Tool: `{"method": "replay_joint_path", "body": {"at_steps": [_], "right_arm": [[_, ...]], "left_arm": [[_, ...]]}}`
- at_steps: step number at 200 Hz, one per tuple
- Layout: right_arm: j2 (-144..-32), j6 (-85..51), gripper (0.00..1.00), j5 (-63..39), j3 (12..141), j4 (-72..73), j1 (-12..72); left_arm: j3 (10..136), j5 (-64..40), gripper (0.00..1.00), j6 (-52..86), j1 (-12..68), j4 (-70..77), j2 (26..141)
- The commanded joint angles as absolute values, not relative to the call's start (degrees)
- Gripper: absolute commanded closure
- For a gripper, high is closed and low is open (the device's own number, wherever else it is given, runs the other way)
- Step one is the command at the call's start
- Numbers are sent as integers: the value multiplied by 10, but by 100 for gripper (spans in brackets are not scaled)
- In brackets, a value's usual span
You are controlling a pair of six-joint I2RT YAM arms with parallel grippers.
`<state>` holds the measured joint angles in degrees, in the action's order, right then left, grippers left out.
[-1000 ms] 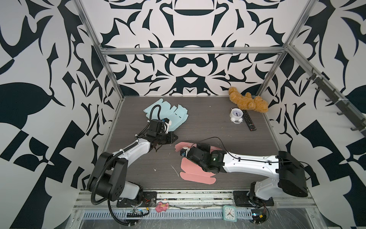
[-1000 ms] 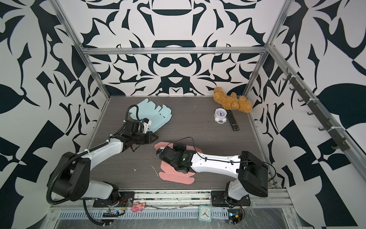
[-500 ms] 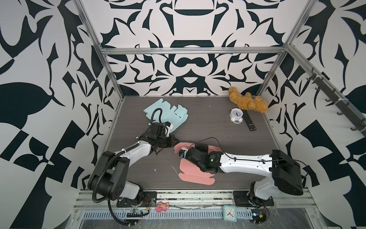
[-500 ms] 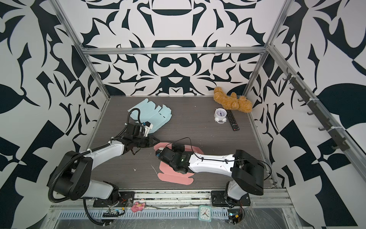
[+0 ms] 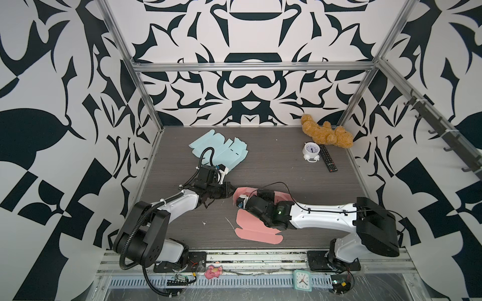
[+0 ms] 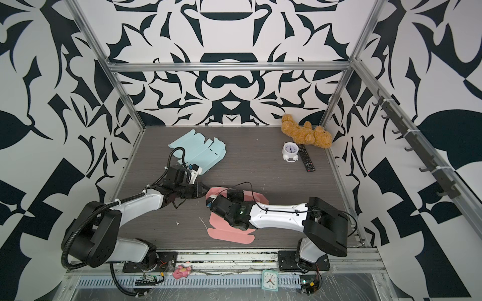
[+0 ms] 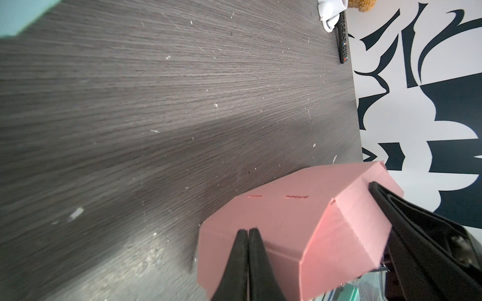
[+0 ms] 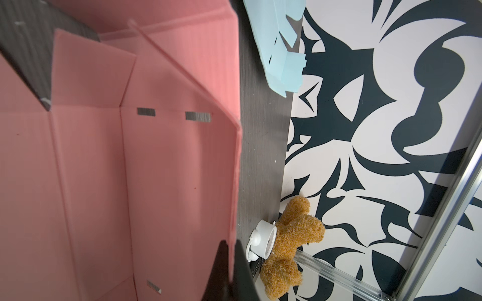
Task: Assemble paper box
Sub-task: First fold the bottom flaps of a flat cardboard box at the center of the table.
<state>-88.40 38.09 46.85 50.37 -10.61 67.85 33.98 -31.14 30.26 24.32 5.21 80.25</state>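
- Task object: a pink corrugated box blank (image 5: 251,229) lies on the dark wood-grain table (image 5: 281,169), near its front edge and between the two arms. One side wall stands raised; the rest looks largely flat.
- Right gripper (image 8: 230,243): the fingers are pressed together on the top edge of the raised wall, which appears to run down between them. As far as the right wrist view shows, this is a pinch.
- Left gripper (image 7: 247,232): the jaws are pressed together, with the tips at the pink panel nearest that arm and apparently touching it. No sheet shows between them, so this reads as a push rather than a hold.
- Step in hand (judged): squaring a corner. One arm steadies the wall while the other folds the adjoining panel inward.
- Doing it well:
  - Press low, close to the scored crease, so the panel hinges rather than bows.
  - Hold the pinched wall upright and fixed.
  - Advance slowly, since a light blank may slide across the table.
  - Steer the fold so that any tabs meet the slots (image 8: 198,116) cut beside the crease.
- Hidden: in both top views the right arm covers the middle of the blank, so the pinch point cannot be seen there.
- Cut off: the left wrist view loses the blank's lower part at the frame edge, and the locking tabs show in no view.
- Hard to make out: whether the left tips bear on the panel or merely rest against it.
- Background, well apart: a pale blue flat box blank (image 5: 221,151), a brown plush bear (image 5: 326,134) and a white alarm clock (image 5: 311,152) — with a black remote control (image 5: 328,161) just beside the clock.
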Motion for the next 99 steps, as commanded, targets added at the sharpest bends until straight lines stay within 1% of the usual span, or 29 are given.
{"method": "replay_joint_path", "body": {"at_steps": [1, 99], "right_arm": [[-867, 394, 100, 475, 496, -97, 679], [-869, 410, 100, 488, 490, -88, 682]], "left_arm": [[327, -332, 91, 310, 247, 69, 785], [283, -358, 91, 333, 249, 112, 754]]}}
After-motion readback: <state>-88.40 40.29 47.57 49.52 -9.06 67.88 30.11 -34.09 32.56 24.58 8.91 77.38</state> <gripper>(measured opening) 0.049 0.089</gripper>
